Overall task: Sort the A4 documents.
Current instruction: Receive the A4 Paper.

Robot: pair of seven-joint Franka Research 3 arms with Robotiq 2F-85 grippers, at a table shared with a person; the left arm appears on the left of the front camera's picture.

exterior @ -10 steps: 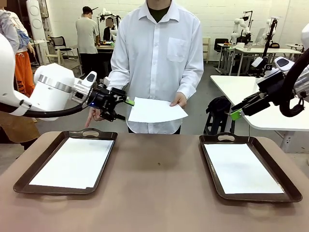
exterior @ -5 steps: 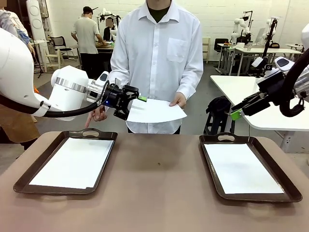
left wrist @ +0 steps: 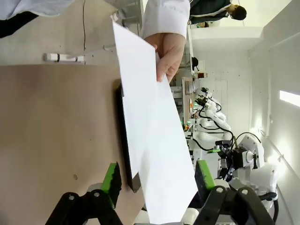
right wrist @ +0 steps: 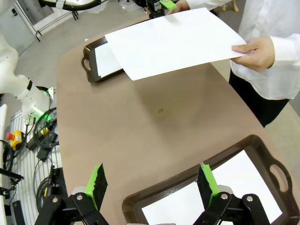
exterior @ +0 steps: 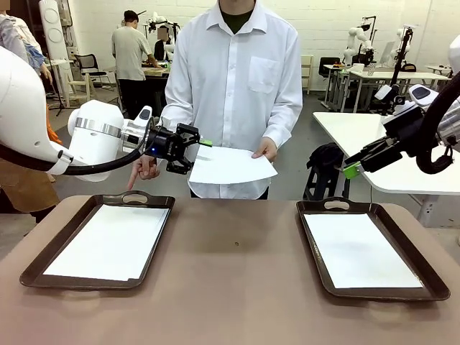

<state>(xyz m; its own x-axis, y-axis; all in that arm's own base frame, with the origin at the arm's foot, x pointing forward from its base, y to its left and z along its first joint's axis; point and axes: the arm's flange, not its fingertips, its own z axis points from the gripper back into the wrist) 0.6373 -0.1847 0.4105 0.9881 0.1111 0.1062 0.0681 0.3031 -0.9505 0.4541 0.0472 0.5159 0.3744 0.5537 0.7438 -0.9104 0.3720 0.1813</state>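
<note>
A person across the table holds out a white A4 sheet (exterior: 233, 164) (left wrist: 150, 140) (right wrist: 173, 40) by its right edge with one hand (exterior: 266, 149). My left gripper (exterior: 192, 156) (left wrist: 158, 178) is at the sheet's left edge. Its green pads straddle the paper and stand apart from it, so it is open. More A4 documents lie flat in trays: one (exterior: 111, 241) in the left tray (exterior: 43, 266), another (exterior: 359, 250) in the right tray (exterior: 316, 266). My right gripper (exterior: 352, 169) (right wrist: 151, 183) hangs open and empty, high above the right side.
The person's other hand (exterior: 144, 169) points a finger down toward the left tray's far handle. Bare brown tabletop (exterior: 237, 273) lies between the two dark trays. A white side table (exterior: 374, 136) stands behind the right arm.
My left gripper has moved right, onto the left edge of the held sheet, and its jaws have narrowed somewhat. The right arm has stayed still.
</note>
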